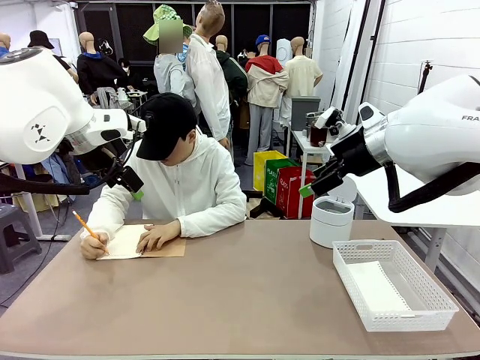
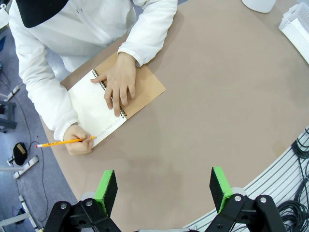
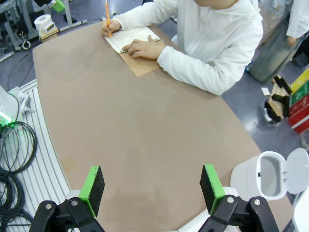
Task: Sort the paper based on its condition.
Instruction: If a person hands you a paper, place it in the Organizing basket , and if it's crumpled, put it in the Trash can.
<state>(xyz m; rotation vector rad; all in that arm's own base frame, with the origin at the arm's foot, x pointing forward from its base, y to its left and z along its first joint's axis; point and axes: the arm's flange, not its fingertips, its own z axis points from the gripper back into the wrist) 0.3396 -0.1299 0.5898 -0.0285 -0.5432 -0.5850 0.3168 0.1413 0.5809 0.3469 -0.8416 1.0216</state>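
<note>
A person sits at the far left of the table, writing with a yellow pencil (image 2: 65,142) on the white page (image 2: 91,108) of a spiral notebook (image 2: 145,89) with a brown cover. Their other hand (image 2: 118,84) lies flat on the binding. A loose white sheet of paper (image 1: 375,289), with small holes along one edge, lies in the white basket (image 1: 405,322) at the front right. My left gripper (image 1: 131,186) (image 2: 164,191) hangs high above the table's left side, open and holding nothing. High over the right side, my right gripper (image 1: 319,184) (image 3: 152,188) is open too, nothing in it.
A small white bin (image 1: 331,217) (image 3: 270,174) with its lid flipped up stands at the far right, behind the basket. Cables (image 3: 14,150) lie on the rail along the robot's side of the table. The brown tabletop (image 1: 247,292) stretches bare between notebook and basket.
</note>
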